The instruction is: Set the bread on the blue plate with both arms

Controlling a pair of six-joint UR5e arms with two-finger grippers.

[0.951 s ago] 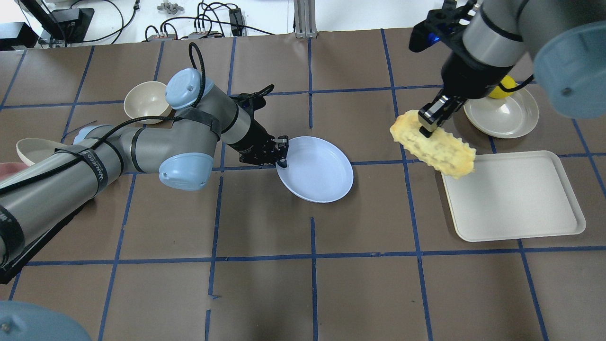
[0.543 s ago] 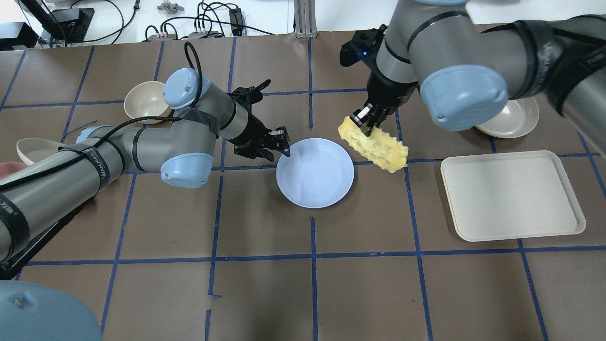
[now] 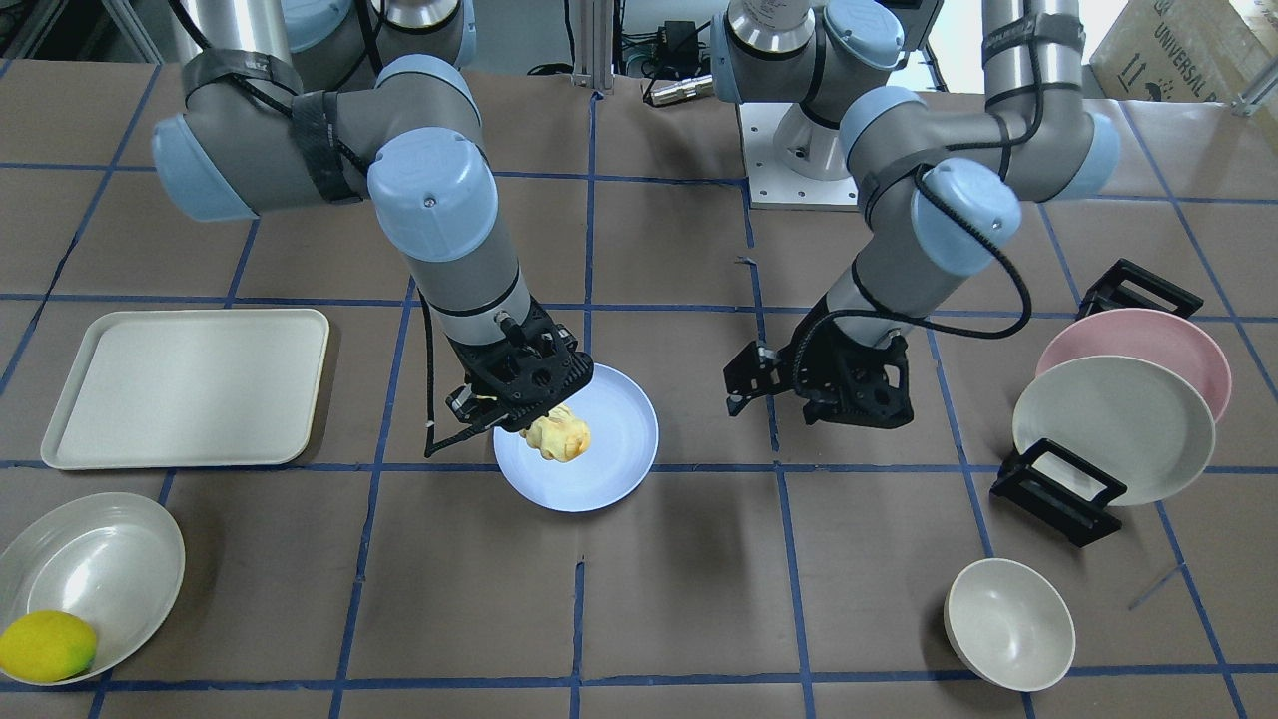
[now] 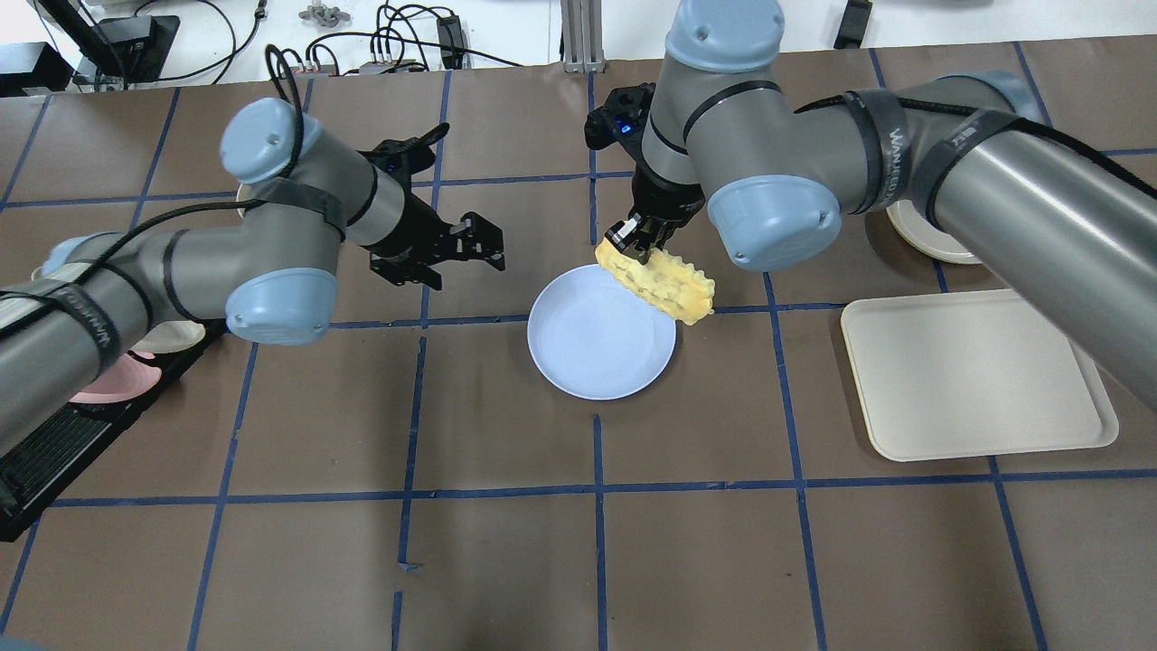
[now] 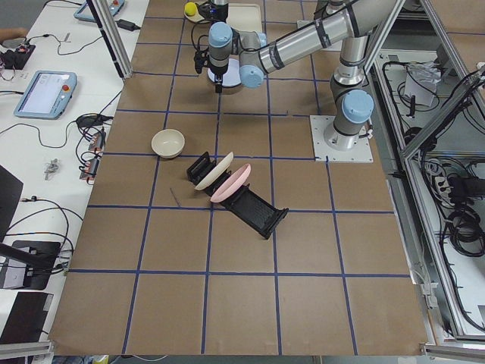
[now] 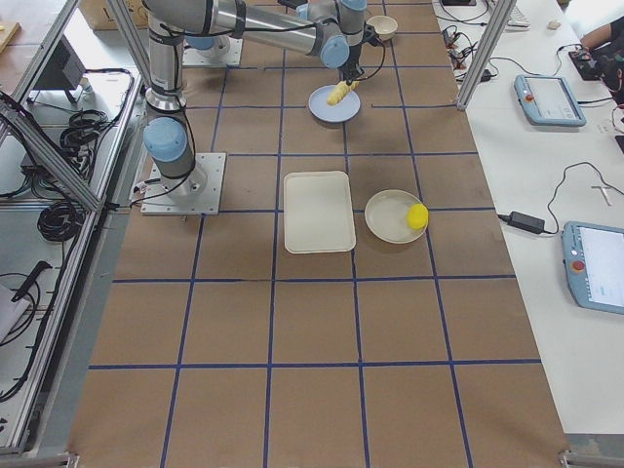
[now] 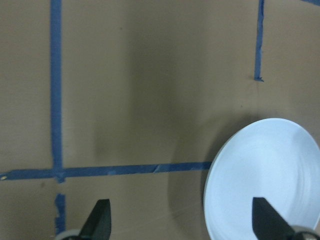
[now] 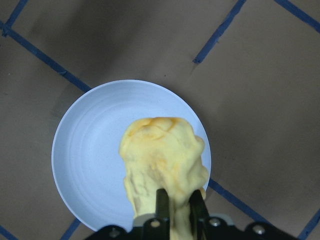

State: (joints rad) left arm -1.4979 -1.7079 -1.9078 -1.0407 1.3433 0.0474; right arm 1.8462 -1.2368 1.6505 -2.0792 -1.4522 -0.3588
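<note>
In the overhead view a cream rectangular plastic tray [image 4: 981,371] lies at right, well apart from the round pale lavender-blue plate [image 4: 587,357] at centre; the right arm's elbow covers part of a cream-white shallow dish [image 3: 95,569], which holds a smooth yellow lemon [image 3: 45,644] at the front view's lower left. A black rack [image 3: 1058,489] at that view's right props a pink plate [image 3: 1148,335] and a cream plate [image 3: 1113,429]; a small cream bowl [image 3: 1008,624] sits below them.

The right gripper [image 4: 633,242] is clenched on the ridged pale-yellow bread [image 4: 664,287], which hangs tilted over the blue plate's rim; whether they touch I cannot tell. The left gripper [image 7: 182,225] is spread wide beside the plate, grasping nothing.

The brown table [image 4: 506,561] carries a blue tape grid; cables lie on white benches beyond.
</note>
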